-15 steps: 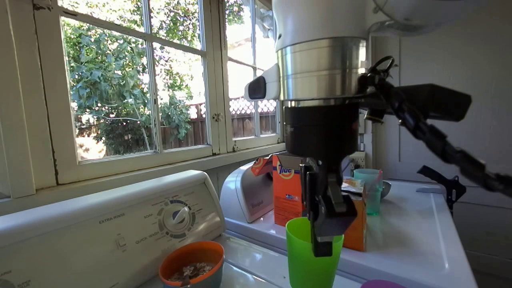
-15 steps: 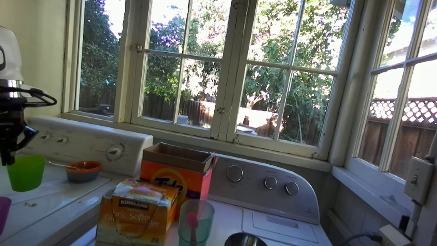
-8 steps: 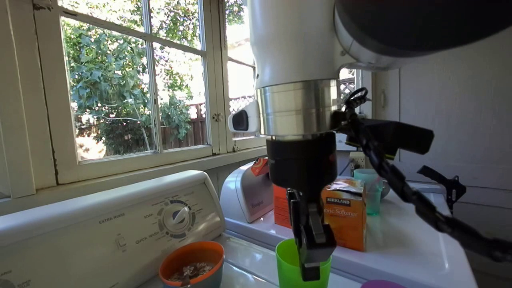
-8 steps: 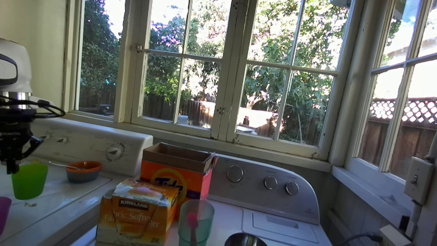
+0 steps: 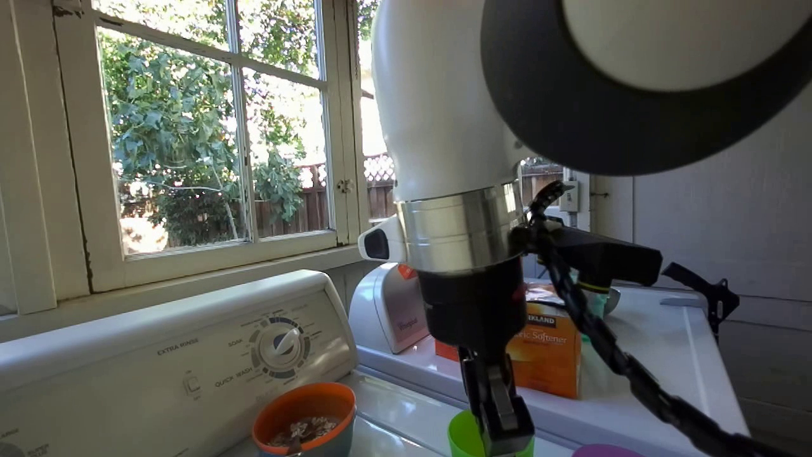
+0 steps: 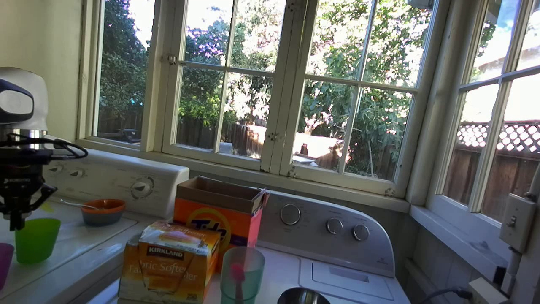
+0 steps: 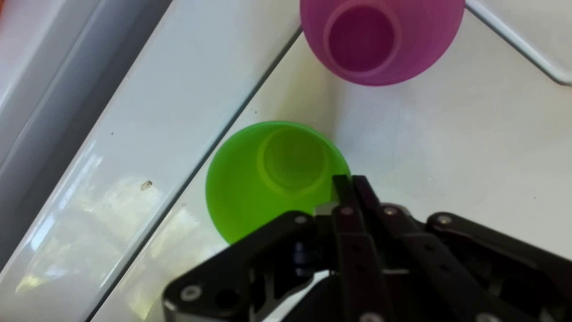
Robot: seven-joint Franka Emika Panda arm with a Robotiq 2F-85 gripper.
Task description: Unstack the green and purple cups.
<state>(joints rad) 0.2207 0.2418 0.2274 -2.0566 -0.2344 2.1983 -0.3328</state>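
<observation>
Little gap visible in the gripper [image 7: 350, 180], right of centre in the wrist view. Pinched nearly flush, with just the thin wall of the green cup [image 7: 277, 188] caught at the right of its rim: one tip inside the mouth, one outside. Points roughly downward in both exterior views; carries nothing else.

Outward from the tips: green cup at the middle of the wrist view, mouth up; the same green cup [image 6: 38, 242] low at the left in an exterior view. Beyond, purple cup [image 7: 382, 40] at the top of the wrist view, mouth up, near but apart, with white washer [image 7: 447, 156] showing between. Farther out, bowl [image 6: 103, 217] and Kirkland box [image 6: 168, 261], at the lower left of an exterior view.

Already unstacked, judging by two cups in separate places. Most likely at the set-down step: green cup to be left on the washer, beside the purple one. Cannot tell from these angles whether touching the washer or hanging just above.

For the next move, bring the base flat to the washer if not there, and stay clear of the purple cup. Then spread the tips just enough to free the wall, and rise straight up. Watch the inner tip on the way out: might catch the rim and tip the cup, probably light.
</observation>
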